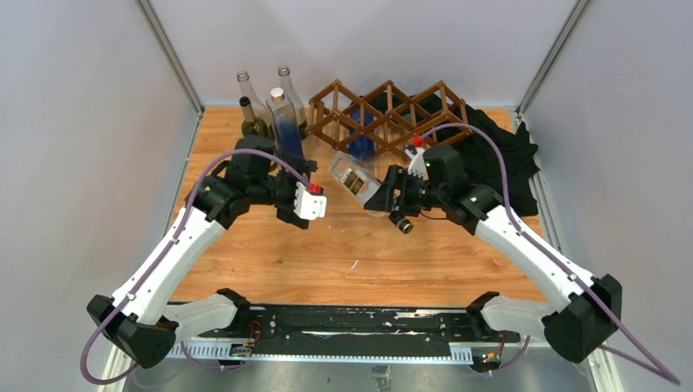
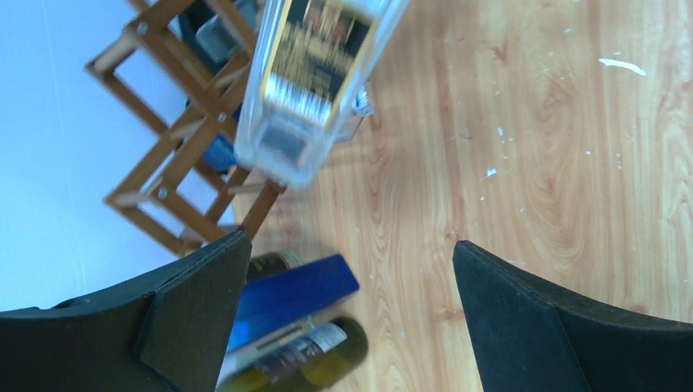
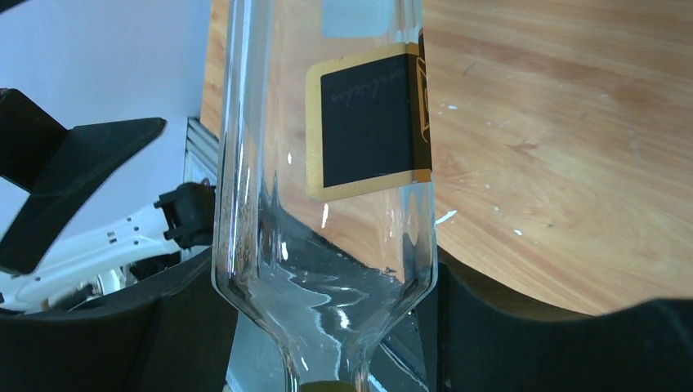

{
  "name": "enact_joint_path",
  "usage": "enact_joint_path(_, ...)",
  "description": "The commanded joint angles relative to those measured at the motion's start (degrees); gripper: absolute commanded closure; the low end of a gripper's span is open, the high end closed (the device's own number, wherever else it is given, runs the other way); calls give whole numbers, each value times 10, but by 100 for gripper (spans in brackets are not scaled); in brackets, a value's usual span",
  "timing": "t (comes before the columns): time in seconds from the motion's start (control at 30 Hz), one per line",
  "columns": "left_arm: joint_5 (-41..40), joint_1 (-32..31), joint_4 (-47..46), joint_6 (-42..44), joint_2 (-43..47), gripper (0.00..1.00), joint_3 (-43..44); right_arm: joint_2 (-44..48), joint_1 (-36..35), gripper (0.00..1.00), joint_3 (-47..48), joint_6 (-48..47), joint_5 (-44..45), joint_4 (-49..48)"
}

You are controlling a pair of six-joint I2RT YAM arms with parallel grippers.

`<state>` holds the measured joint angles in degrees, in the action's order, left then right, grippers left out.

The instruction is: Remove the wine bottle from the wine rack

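My right gripper [image 1: 384, 198] is shut on a clear square wine bottle [image 1: 353, 179] with a black and gold label. It holds the bottle by the shoulder, tilted in the air in front of the wine rack [image 1: 384, 114]. In the right wrist view the bottle [image 3: 327, 163] fills the gap between the fingers [image 3: 507, 327]. The rack is a dark brown lattice at the table's back; a blue bottle [image 1: 360, 140] still lies in one cell. My left gripper [image 1: 306, 200] is open and empty, just left of the held bottle. The bottle's base [image 2: 315, 82] shows in the left wrist view.
Several bottles [image 1: 274, 114] stand at the back left: clear, green and blue ones. A black cloth [image 1: 498, 143] lies behind and right of the rack. Metal frame posts stand at the back corners. Wooden table surface [image 1: 343, 253] lies in front.
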<state>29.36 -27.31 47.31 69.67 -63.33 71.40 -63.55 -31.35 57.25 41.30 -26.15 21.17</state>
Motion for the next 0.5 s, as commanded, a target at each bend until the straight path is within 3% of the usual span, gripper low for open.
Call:
enact_joint_path(0.0, -43, -57, -19, 52, 13, 0, -31, -40, -63, 100, 77, -15, 0, -54)
enact_joint_path(0.47, -112, -103, -59, 76, 46, 0, -121, -181, -165, 100, 205, -32, -55, -29)
